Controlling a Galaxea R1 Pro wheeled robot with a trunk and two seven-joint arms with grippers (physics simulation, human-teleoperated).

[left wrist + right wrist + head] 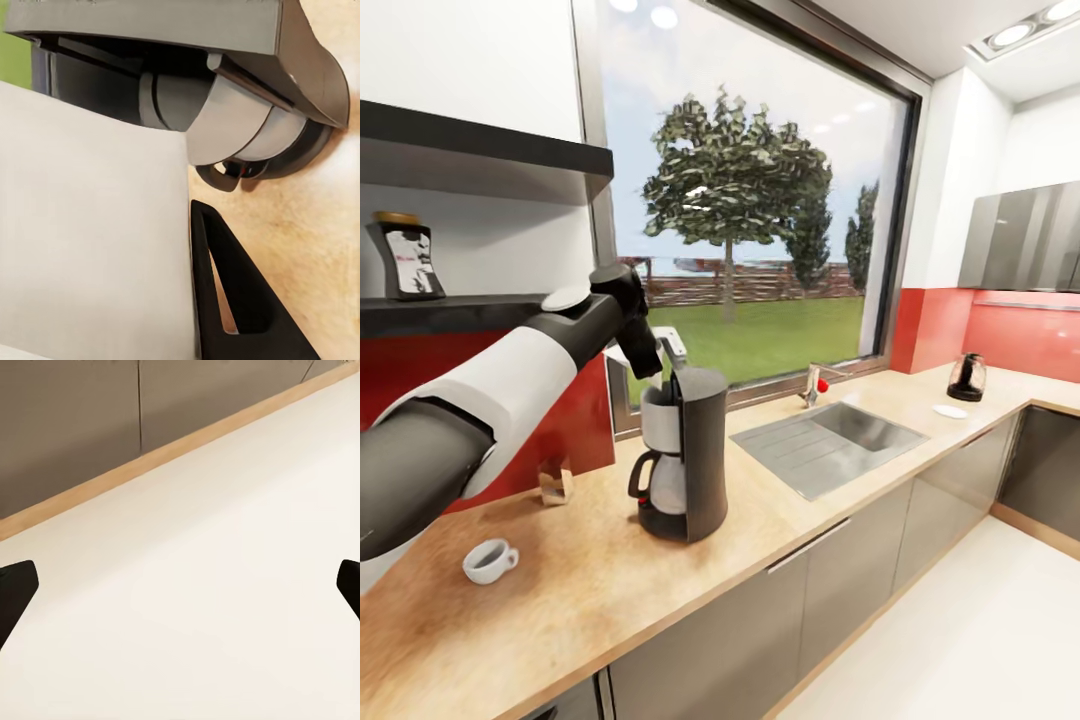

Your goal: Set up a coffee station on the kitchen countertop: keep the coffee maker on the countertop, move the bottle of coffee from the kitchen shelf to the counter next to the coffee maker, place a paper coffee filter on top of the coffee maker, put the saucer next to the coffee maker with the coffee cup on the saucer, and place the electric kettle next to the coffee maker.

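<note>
The black coffee maker [682,452] stands mid-counter; the left wrist view looks down on its top and carafe [232,120]. My left gripper [663,368] hangs just above its top, shut on the white paper coffee filter [658,340] [90,240], with one black finger [232,292] beside the sheet. The coffee bottle [405,258] sits on the dark shelf at left. A white cup [488,560] rests on the counter's near left. The kettle [966,377] and white saucer [950,411] are far right. My right gripper [180,592] is open over pale floor.
A steel sink [828,440] with a faucet [812,383] lies right of the coffee maker. A small glassy object [555,485] stands by the red backsplash. A big window runs behind the counter [590,590]. Grey cabinet fronts [112,420] and floor lie below.
</note>
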